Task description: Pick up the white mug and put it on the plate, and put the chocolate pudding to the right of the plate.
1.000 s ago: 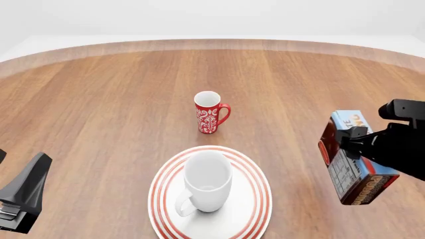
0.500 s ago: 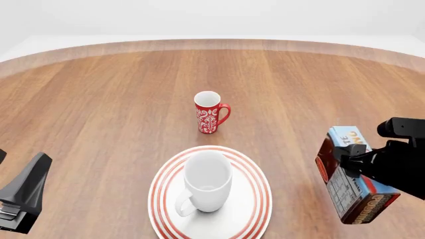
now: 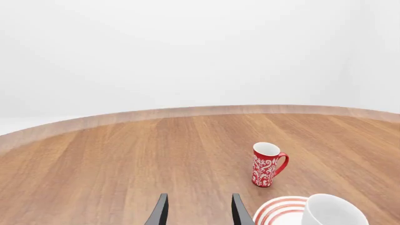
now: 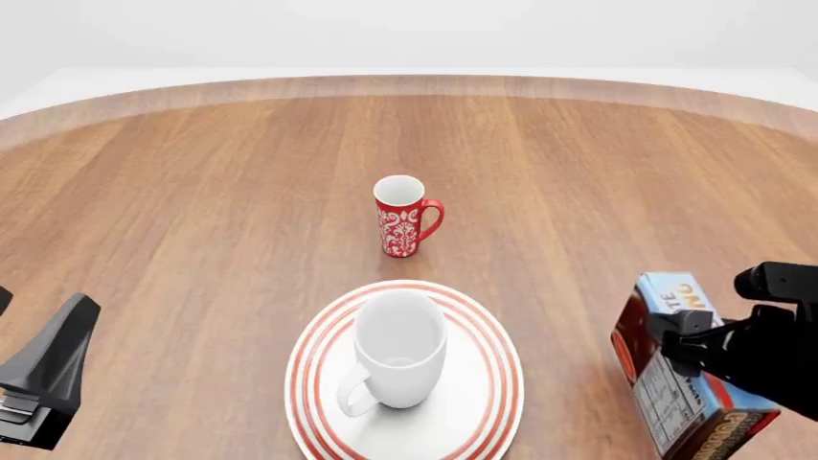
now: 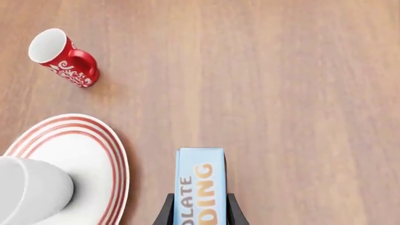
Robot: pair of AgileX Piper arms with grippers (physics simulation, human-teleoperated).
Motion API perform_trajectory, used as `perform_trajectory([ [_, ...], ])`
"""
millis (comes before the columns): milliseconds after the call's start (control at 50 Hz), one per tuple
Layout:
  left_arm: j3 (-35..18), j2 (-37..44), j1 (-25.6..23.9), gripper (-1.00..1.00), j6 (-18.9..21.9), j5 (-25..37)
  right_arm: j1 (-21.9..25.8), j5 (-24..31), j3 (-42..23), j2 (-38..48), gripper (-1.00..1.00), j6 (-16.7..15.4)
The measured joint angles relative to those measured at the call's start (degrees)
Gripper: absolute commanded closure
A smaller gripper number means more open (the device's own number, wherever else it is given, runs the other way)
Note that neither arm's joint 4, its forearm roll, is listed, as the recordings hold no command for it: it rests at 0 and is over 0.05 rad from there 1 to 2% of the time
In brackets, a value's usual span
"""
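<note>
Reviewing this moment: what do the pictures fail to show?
- Light blue chocolate pudding carton: in the front view its base leaves the bottom edge, so table contact is unclear; right gripper hides part.
- Plain white ceramic mug: cut by the left wrist view's edge.
- Left gripper: only fingertips show.

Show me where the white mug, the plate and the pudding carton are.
white mug [image 4: 400,347], front view, on its outer wall.
plate [image 4: 492,383], front view, on its red-ringed rim.
pudding carton [image 5: 200,185], right wrist view, on its light blue lettered face.
</note>
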Motion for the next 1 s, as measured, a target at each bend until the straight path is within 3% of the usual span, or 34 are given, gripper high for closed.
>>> perform_trajectory([
  [900, 0.0, 0.0, 0.0, -1.00, 0.0, 0.0, 0.1, -8.6, 5.7, 4.6, 1.00, 1.6],
  [920, 0.0, 0.0, 0.0, -1.00, 0.0, 0.0, 0.1, -8.7, 5.7, 4.7, -1.00, 1.6],
  [1000, 0.0, 0.0, 0.0, -1.00, 0.0, 0.0, 0.4, -8.7, 6.1, 5.1, -1.00, 2.3],
])
